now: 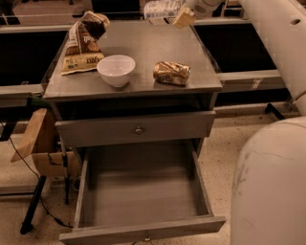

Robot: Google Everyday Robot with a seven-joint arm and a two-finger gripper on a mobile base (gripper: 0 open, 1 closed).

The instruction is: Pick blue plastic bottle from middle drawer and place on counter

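The blue plastic bottle (161,10), clear with a pale label, lies sideways in the air above the far edge of the counter (158,43). My gripper (180,14) is at the top of the camera view and is shut on the bottle's right end. One tan fingertip (184,18) shows below the bottle. The middle drawer (143,210) is pulled out at the bottom, with a bare grey floor and nothing in it.
On the counter stand a white bowl (116,69), a wrinkly brown-gold foil packet (171,72) to its right and a brown snack bag (83,40) at the back left. The drawer above (138,129) is slightly open. My white arm (277,48) fills the right side.
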